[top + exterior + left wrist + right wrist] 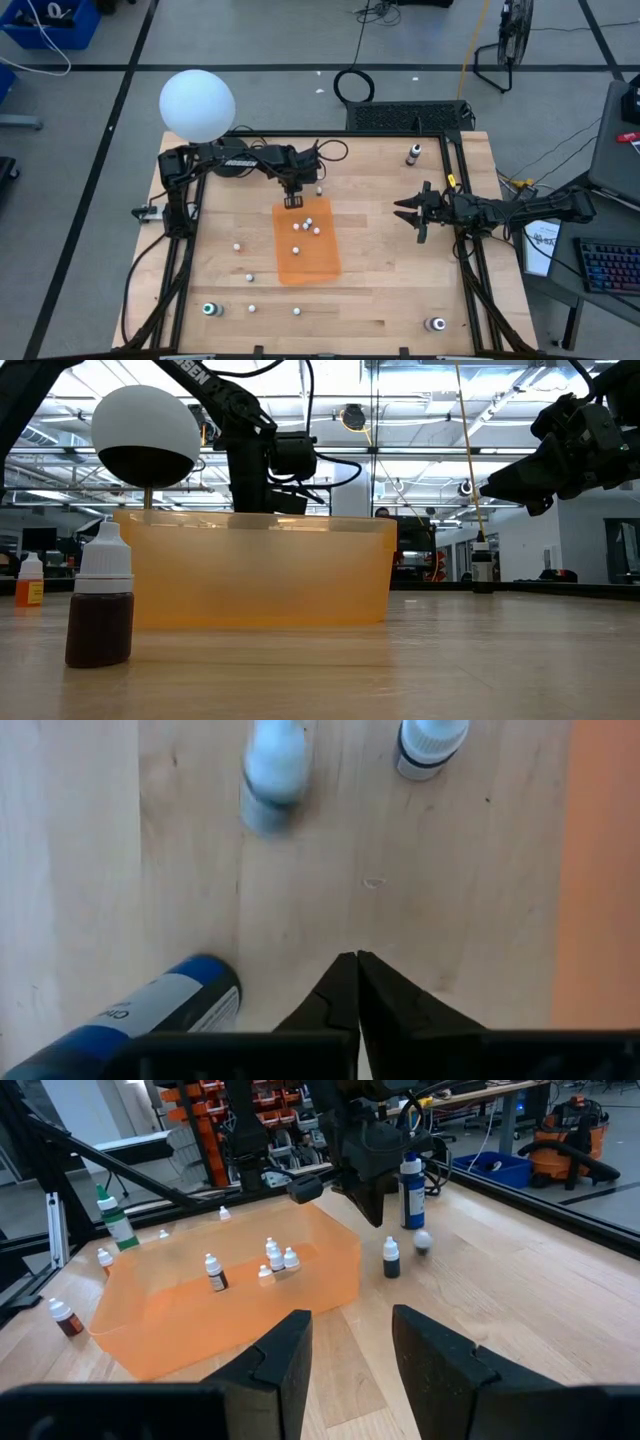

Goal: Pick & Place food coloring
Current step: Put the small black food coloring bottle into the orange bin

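- Food coloring bottles lie in the orange tray; others are scattered on the table.
- Left gripper, fingers together and empty, at the tray's far edge.
- Right gripper, fingers apart, over bare wood.
- A blurred bottle is hard to make out.

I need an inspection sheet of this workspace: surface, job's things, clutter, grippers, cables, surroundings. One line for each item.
Surface: wooden table in a black frame.
Job's things: orange bin holding several food coloring bottles; other bottles stand loose on the table around it.
Clutter: white globe at the far left corner; larger blue-labelled bottle beside the bin.
Grippers: left gripper shut and empty, over bare wood at the bin's far end; right gripper open, empty, raised above the table's right side.
Cables: black loops on the floor beyond the table.
Surroundings: fan, keyboard, blue crate.
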